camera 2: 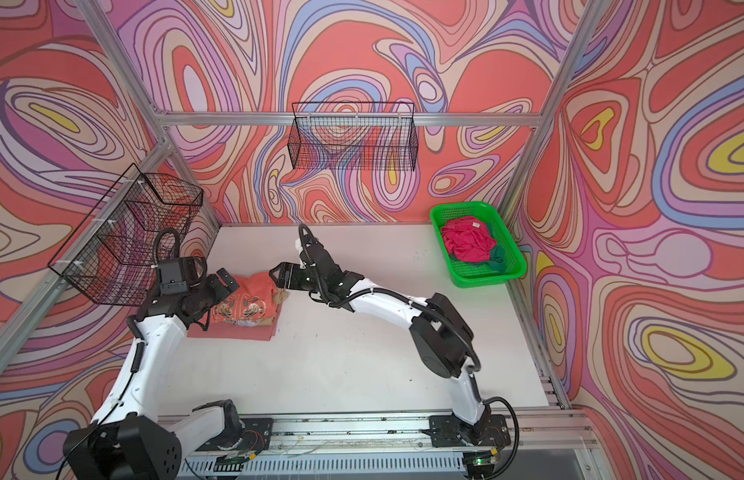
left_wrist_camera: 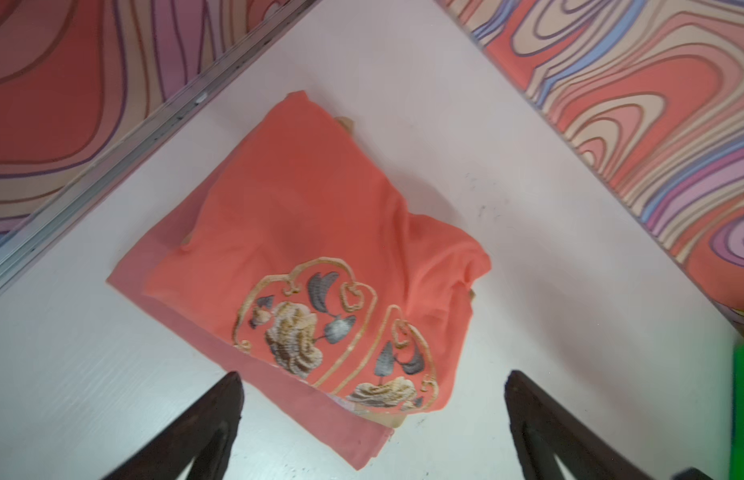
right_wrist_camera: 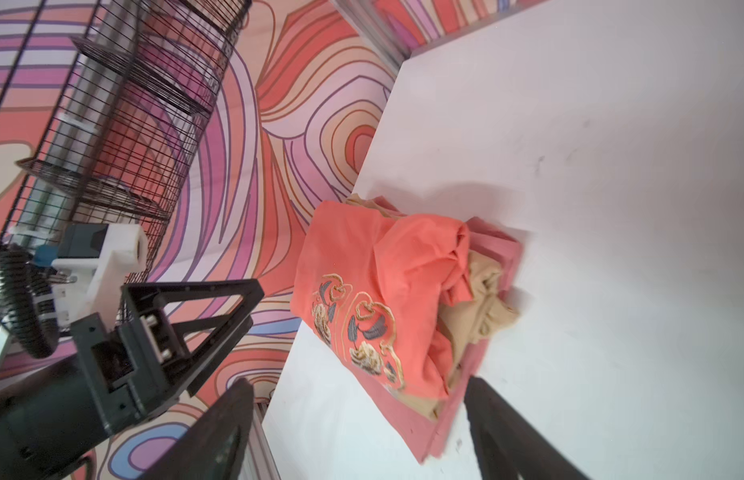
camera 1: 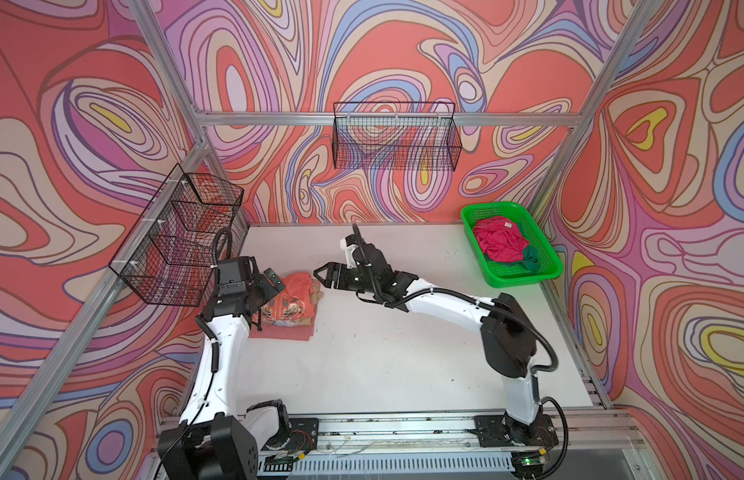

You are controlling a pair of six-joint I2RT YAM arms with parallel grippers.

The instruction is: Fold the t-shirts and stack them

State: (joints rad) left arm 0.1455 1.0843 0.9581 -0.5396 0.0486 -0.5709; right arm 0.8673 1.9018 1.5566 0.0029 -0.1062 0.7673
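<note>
One green basket (camera 1: 520, 277), far from shirt stack (camera 1: 295, 286).

Robot lab cell: aluminium frame (camera 1: 270, 118), swirl-printed walls (camera 1: 362, 50)

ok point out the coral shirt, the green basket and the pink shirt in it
coral shirt (left_wrist_camera: 312, 208), left wrist view, its plain cloth
green basket (camera 1: 520, 279), a top view, near rim
pink shirt (camera 1: 497, 243), a top view, crumpled middle
</note>
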